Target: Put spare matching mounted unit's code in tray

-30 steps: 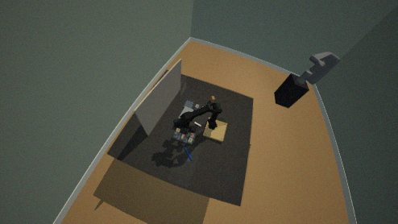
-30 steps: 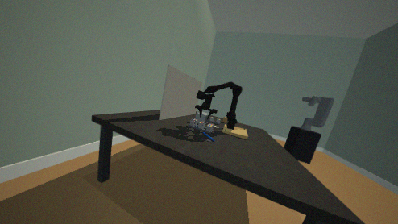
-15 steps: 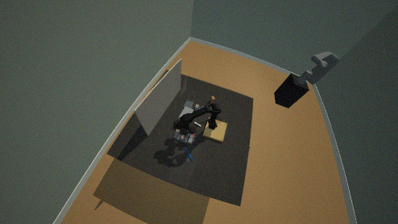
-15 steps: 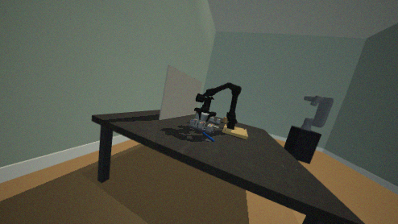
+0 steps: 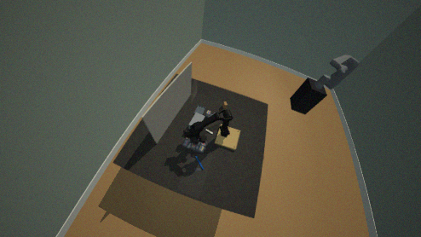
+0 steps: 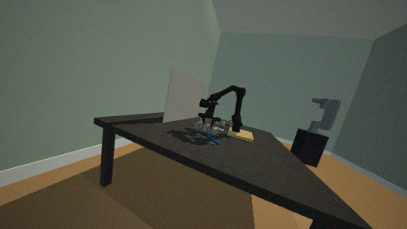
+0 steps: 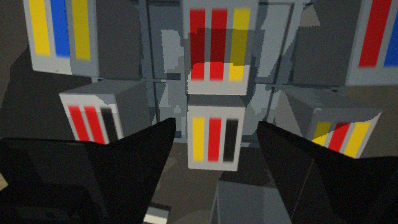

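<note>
In the wrist view several grey spares with coloured stripes stand in two rows on a grey rack (image 7: 165, 47). My gripper (image 7: 215, 125) (image 6: 209, 123) is open, its fingers apart on either side of the near middle spare (image 7: 213, 157), striped yellow, red, black. Beside it are a red, red, black spare (image 7: 90, 122) on the left and a yellow, red, yellow spare (image 7: 345, 135) on the right. Behind it is a red, red, yellow spare (image 7: 218, 50). The far corner spares are yellow, blue, yellow (image 7: 60, 30) and one starting red, blue (image 7: 375, 35), partly cut off. The mounted unit's code and the tray cannot be made out.
A grey block (image 7: 245, 202) stands close to the near side of the rack. A white bar (image 5: 209, 131) lies near the tan base board (image 5: 230, 141) (image 6: 243, 135). A blue rod (image 5: 199, 163) (image 6: 213, 140) lies beside the rack. A pale upright panel (image 5: 170, 104) (image 6: 183, 95) stands behind.
</note>
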Robot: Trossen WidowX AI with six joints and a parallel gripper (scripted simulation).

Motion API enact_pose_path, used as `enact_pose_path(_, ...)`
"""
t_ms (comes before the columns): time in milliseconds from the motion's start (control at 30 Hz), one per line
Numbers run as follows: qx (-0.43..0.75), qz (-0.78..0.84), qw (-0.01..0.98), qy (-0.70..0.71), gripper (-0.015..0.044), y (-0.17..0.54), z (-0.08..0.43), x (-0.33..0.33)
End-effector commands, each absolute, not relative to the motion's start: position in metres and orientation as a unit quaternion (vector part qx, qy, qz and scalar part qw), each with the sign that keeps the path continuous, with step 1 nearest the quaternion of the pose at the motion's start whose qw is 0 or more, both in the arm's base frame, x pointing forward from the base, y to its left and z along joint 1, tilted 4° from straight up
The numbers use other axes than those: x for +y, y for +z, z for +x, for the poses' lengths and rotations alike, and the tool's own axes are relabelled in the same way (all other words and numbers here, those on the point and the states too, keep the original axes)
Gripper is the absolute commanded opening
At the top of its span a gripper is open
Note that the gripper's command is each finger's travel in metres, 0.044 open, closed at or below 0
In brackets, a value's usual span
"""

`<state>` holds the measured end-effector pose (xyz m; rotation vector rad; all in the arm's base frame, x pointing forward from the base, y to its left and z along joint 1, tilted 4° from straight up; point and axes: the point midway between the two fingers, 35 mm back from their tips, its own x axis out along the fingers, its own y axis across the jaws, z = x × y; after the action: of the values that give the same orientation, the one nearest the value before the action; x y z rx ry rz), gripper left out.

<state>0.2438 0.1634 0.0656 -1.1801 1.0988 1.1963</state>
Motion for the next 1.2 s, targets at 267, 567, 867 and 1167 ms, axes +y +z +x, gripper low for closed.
enact_pose_path(267,0.465,-0.496,0.535,0.502,0.03,0.0485,0.2419,0.1624)
enact_pose_path(567,0.465,-0.496,0.535,0.502,0.03,0.0485,0.2419,0.1624)
enact_pose_path(867,0.463,-0.496,0.535,0.504,0.0129,0.0497,0.2422,0.163)
enact_pose_path(1167,0.463,-0.496,0.535,0.504,0.0,0.0497,0.2422,0.163)
